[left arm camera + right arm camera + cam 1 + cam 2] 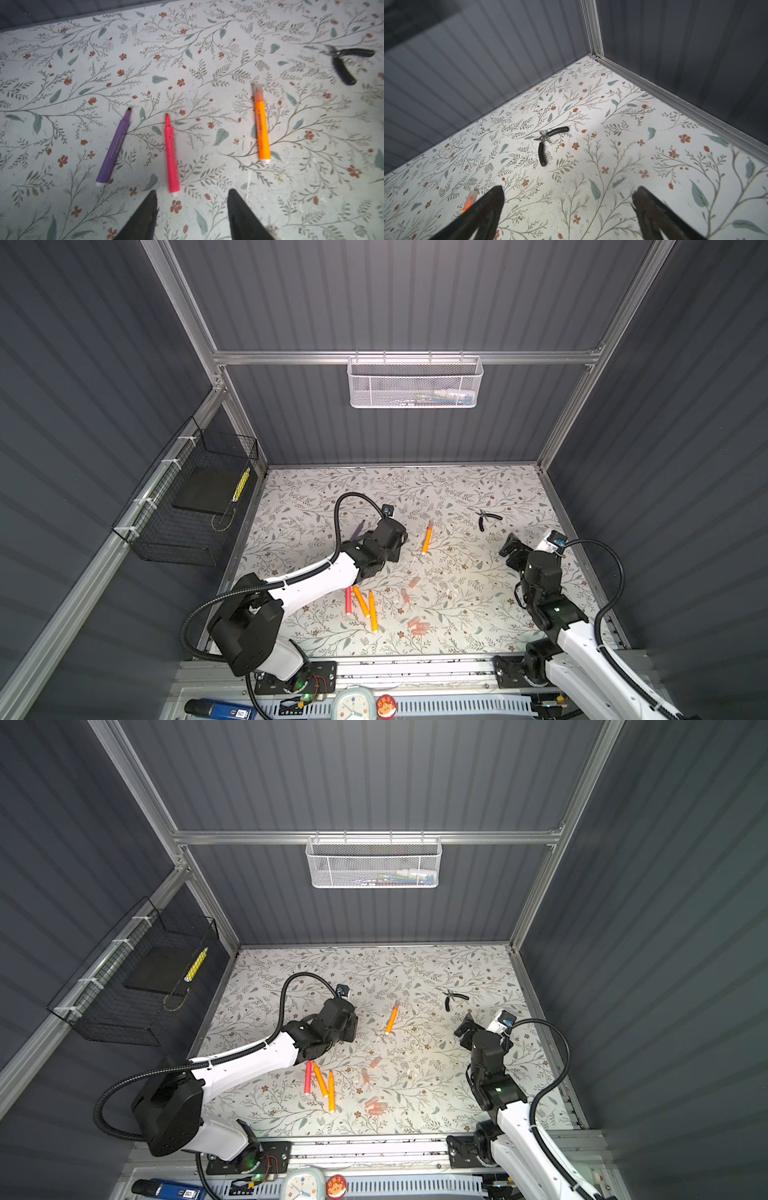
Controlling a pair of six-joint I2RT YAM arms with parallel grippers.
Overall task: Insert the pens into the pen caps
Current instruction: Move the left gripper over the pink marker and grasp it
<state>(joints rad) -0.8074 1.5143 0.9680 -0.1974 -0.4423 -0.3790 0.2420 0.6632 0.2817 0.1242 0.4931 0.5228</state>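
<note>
Work table (457, 485) with floral cover, seen from above and from both wrists. My left pincer (192, 192) stands released, its two black fingers (145, 218) apart with only bare table between them. The blunt end of a red-pink pen (171, 153) lies just beyond the gap, untouched. To the left of it lies the purple pen (114, 145), uncapped, tip toward the far wall. To the right, well apart, lies an orange pen (262, 128) whose tip sits inside a translucent cap (257, 89). My right pincer (570, 188) hangs over the right side of the table, spread wide and grasping nothing, with the black-handled pliers (548, 141) lying beyond it toward the far right corner. Nearer the front edge, in a top view, three more pens (361, 601), one red-pink and two orange, lie side by side. Just right of them the loose pen caps (417, 626) are scattered, some in a small cluster.
</note>
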